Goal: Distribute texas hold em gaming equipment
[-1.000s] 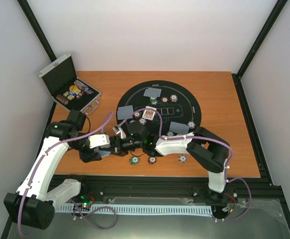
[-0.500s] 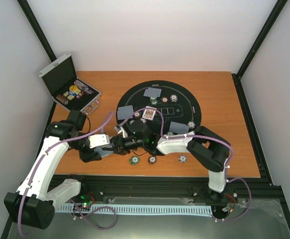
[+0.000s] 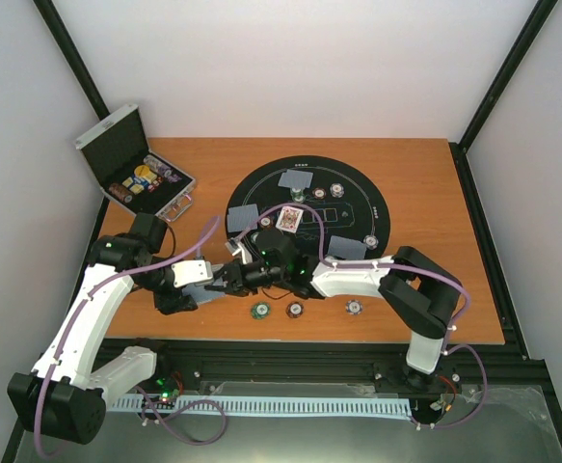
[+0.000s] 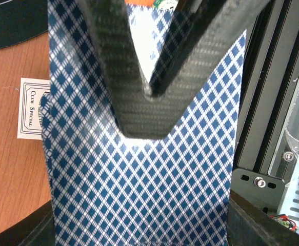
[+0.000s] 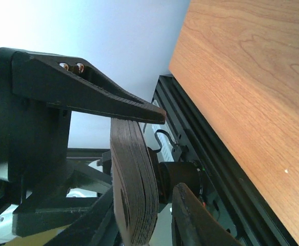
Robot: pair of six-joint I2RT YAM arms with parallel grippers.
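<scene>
My left gripper point(image 3: 204, 276) is shut on a deck of blue-diamond-backed playing cards point(image 4: 139, 179) above the table's near left part. My right gripper point(image 3: 226, 279) reaches to it from the right. In the right wrist view the deck point(image 5: 131, 174) stands edge-on between my right gripper's point(image 5: 144, 205) jaws, with a gap to one finger point(image 5: 190, 220). Grey-blue-backed cards point(image 3: 296, 179) point(image 3: 245, 216) point(image 3: 347, 247) and one face-up card point(image 3: 287, 220) lie on the mat. A green chip point(image 3: 259, 310), a brown-red chip point(image 3: 295, 310) and a purple-white chip point(image 3: 354, 308) lie near the front edge.
The round black mat point(image 3: 358, 207) holds several more chips. The open silver case point(image 3: 136, 169) stands at the back left with items inside. A white card printed "Club Special" point(image 4: 31, 107) lies on the wood beside the deck. The table's front rail point(image 4: 262, 128) is close.
My right arm has moved slightly right, and its jaws now sit around the deck's edge. My left gripper has held still with the deck.
</scene>
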